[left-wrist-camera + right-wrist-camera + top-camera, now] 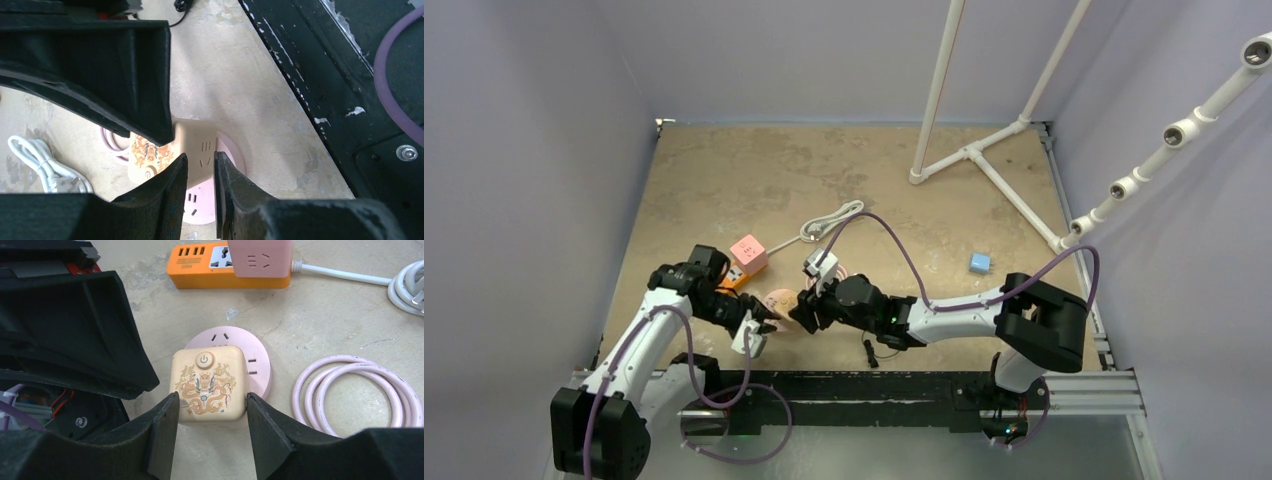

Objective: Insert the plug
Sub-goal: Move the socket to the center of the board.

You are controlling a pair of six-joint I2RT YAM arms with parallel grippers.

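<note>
A cream cube plug (pixel 209 385) with a dragon print and a power button is held up over a round pink socket (pixel 257 365) lying on the table. My right gripper (pixel 212 405) has one finger against each side of the cube. My left gripper (pixel 201 165) is almost shut, with only a narrow gap and nothing in it. Its tips sit right at the cube (pixel 195 145) and the pink socket (pixel 200 205). In the top view both grippers meet at the cube (pixel 781 299), the left (pixel 759 322) from the left and the right (pixel 802 310) from the right.
An orange power strip (pixel 200 270) with a pink cube adapter (pixel 260 257) on it lies just behind. A pink coiled cord (pixel 357 395) lies to the right, and a white cable (pixel 829 220) further back. A blue block (pixel 980 263) and a white pipe frame (pixel 974 155) are at the right.
</note>
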